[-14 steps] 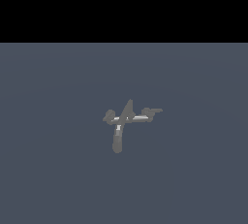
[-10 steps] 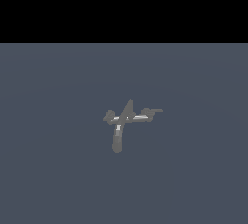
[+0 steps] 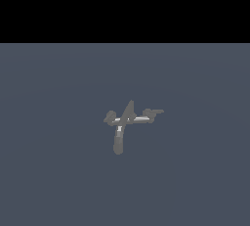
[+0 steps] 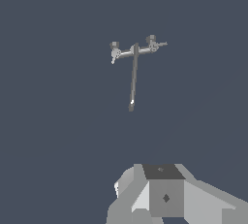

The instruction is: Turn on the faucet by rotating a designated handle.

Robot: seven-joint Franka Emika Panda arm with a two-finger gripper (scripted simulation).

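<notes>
The small dull-grey faucet (image 3: 128, 120) stands on the grey floor in the middle of the exterior view, and the wrist view shows the faucet (image 4: 134, 51) from above. Its crossbar runs sideways, with a pointed spike at the centre and the spout tube (image 3: 118, 141) reaching toward the camera. The handle (image 3: 155, 111) with the thin flat lever is at the crossbar's end on the exterior view's right; in the wrist view the handle (image 4: 157, 44) shows too. A stubby, lumpy handle (image 3: 110, 118) caps the other end. Only blocky grey parts of my gripper (image 4: 164, 196) show in the wrist view, well away from the faucet. No arm appears in the exterior view.
Flat, plain grey-blue floor (image 3: 58, 171) surrounds the faucet on every side. A black band fills the top of the exterior view.
</notes>
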